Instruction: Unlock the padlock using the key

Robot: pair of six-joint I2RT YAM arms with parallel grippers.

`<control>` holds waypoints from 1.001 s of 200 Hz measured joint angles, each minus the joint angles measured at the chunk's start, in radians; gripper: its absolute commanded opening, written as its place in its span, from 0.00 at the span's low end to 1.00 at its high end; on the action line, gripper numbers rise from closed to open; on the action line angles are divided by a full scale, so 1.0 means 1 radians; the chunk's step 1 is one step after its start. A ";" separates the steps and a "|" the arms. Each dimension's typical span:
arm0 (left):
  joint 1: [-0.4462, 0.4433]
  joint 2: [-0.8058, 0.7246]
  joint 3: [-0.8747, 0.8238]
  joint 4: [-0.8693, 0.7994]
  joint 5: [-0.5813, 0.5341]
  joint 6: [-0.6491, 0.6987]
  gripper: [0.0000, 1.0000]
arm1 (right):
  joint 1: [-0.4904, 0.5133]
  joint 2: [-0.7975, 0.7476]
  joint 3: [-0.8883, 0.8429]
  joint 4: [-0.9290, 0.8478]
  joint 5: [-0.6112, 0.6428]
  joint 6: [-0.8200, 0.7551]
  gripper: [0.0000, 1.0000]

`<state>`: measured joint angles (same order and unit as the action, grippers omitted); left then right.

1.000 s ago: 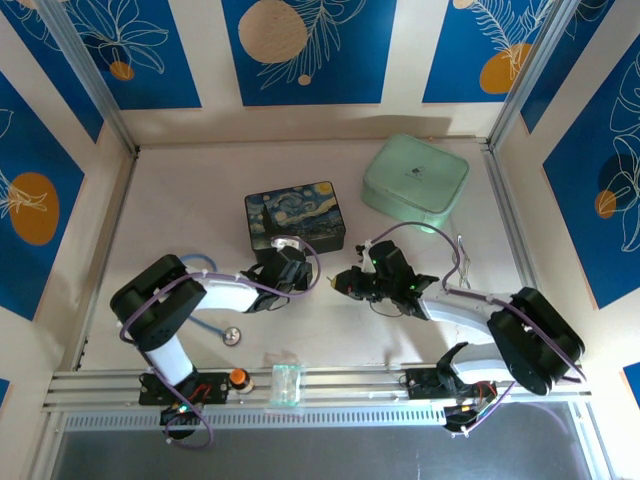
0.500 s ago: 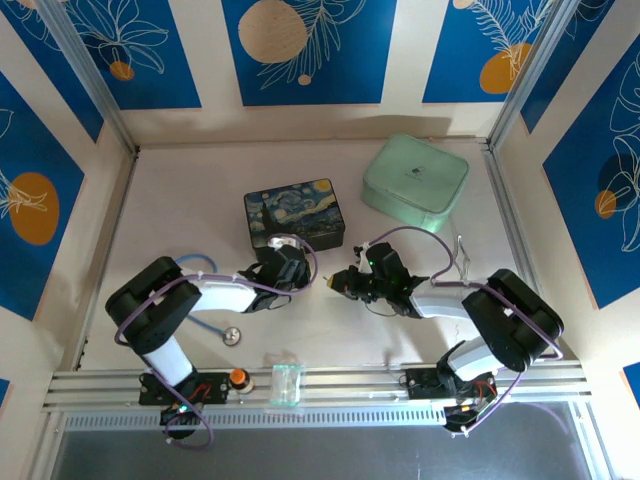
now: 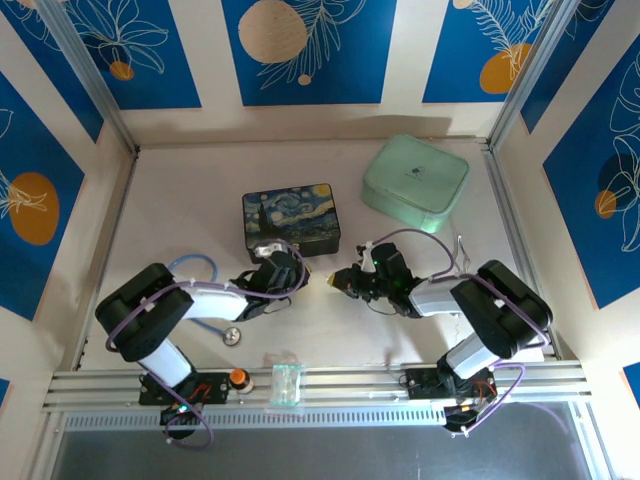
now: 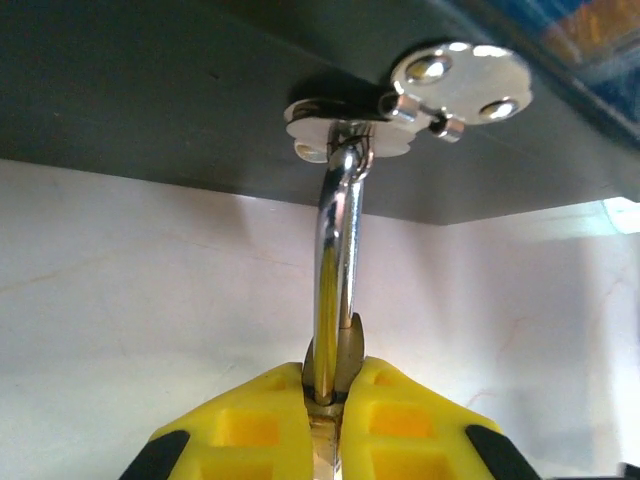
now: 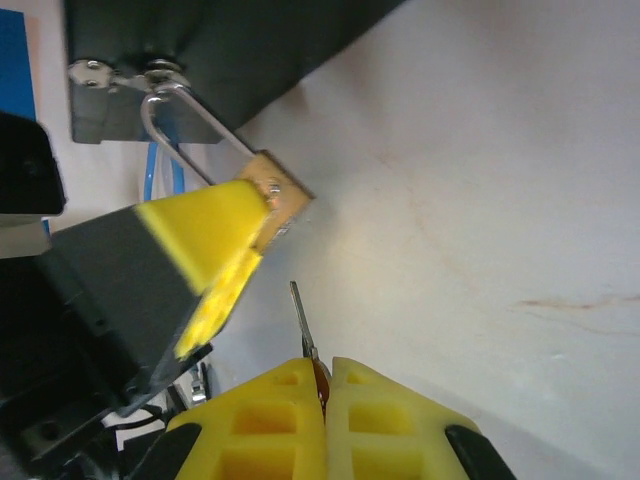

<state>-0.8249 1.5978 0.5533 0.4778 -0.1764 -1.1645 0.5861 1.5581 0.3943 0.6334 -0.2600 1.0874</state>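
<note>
The padlock's brass body hangs by its silver shackle from the clasp of the dark blue painted tin. My left gripper is shut on the padlock, with the shackle rising from between the yellow pads to the clasp. My right gripper is shut on the key, whose thin blade points up toward the padlock, a short gap away. From above, the left gripper sits at the tin's front edge and the right gripper lies just to its right.
A mint green case sits at the back right. A round silver disc with blue tubing lies near the left arm. A small clear container and an orange knob rest on the front rail.
The tin and my left gripper have shifted slightly left. My right gripper with the key has barely moved.
</note>
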 measured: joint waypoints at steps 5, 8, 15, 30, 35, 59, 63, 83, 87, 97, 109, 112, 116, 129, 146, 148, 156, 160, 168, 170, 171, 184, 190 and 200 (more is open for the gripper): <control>0.000 -0.003 -0.006 0.011 0.004 -0.023 0.00 | -0.006 0.012 -0.002 0.010 -0.011 0.006 0.00; 0.000 -0.005 -0.008 0.016 0.005 -0.034 0.00 | -0.010 0.020 -0.003 0.018 -0.019 0.010 0.00; 0.002 -0.009 -0.013 0.026 0.012 -0.057 0.00 | -0.014 0.031 -0.005 0.032 -0.034 0.017 0.00; 0.005 -0.015 -0.018 0.039 0.027 -0.100 0.00 | -0.019 0.039 -0.005 0.049 -0.058 0.026 0.00; 0.006 -0.015 -0.018 0.043 0.031 -0.114 0.00 | -0.018 0.039 -0.004 0.056 -0.067 0.029 0.00; 0.009 -0.015 -0.033 0.086 0.051 -0.186 0.00 | -0.017 0.050 -0.004 0.111 -0.111 0.061 0.00; 0.009 -0.015 -0.037 0.095 0.054 -0.196 0.00 | -0.017 0.054 -0.003 0.120 -0.116 0.067 0.00; 0.011 -0.015 -0.048 0.134 0.069 -0.246 0.00 | -0.017 0.092 -0.002 0.177 -0.148 0.102 0.00; 0.011 -0.015 -0.049 0.137 0.072 -0.254 0.00 | -0.017 0.099 -0.002 0.185 -0.153 0.107 0.00; 0.011 -0.015 -0.050 0.146 0.074 -0.270 0.00 | -0.020 0.123 -0.002 0.214 -0.167 0.126 0.00; 0.011 -0.015 -0.053 0.156 0.077 -0.284 0.00 | -0.026 0.148 -0.002 0.242 -0.183 0.144 0.00; 0.011 -0.015 -0.054 0.158 0.079 -0.286 0.00 | -0.028 0.153 -0.002 0.249 -0.188 0.151 0.00; 0.011 -0.016 -0.055 0.159 0.079 -0.290 0.00 | -0.031 0.159 -0.002 0.257 -0.192 0.154 0.00; 0.011 -0.020 -0.058 0.165 0.080 -0.298 0.00 | -0.040 0.176 -0.002 0.291 -0.205 0.175 0.00; 0.011 -0.026 -0.063 0.171 0.082 -0.305 0.00 | -0.047 0.196 -0.002 0.340 -0.223 0.206 0.00; 0.011 -0.026 -0.064 0.171 0.082 -0.305 0.00 | -0.047 0.198 -0.002 0.343 -0.224 0.206 0.00; 0.011 -0.026 -0.068 0.178 0.083 -0.309 0.00 | -0.048 0.208 -0.001 0.363 -0.232 0.217 0.00; 0.011 -0.026 -0.070 0.181 0.084 -0.312 0.00 | -0.048 0.214 -0.001 0.373 -0.236 0.224 0.00; 0.011 -0.026 -0.074 0.189 0.084 -0.316 0.00 | -0.050 0.226 0.002 0.391 -0.243 0.233 0.00; 0.011 -0.026 -0.074 0.190 0.084 -0.316 0.00 | -0.050 0.228 0.003 0.394 -0.244 0.236 0.00; 0.011 -0.026 -0.074 0.191 0.084 -0.316 0.00 | -0.050 0.230 0.003 0.397 -0.245 0.239 0.00; 0.011 -0.026 -0.075 0.195 0.089 -0.320 0.00 | -0.050 0.243 0.010 0.416 -0.250 0.252 0.00; 0.011 -0.026 -0.075 0.195 0.091 -0.320 0.00 | -0.050 0.247 0.011 0.425 -0.253 0.257 0.00; 0.011 -0.026 -0.075 0.195 0.091 -0.320 0.00 | -0.050 0.250 0.013 0.443 -0.255 0.267 0.00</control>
<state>-0.8135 1.5715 0.4786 0.6727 -0.0853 -1.4841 0.5362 1.8080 0.4068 1.0763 -0.5152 1.3540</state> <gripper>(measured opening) 0.083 0.053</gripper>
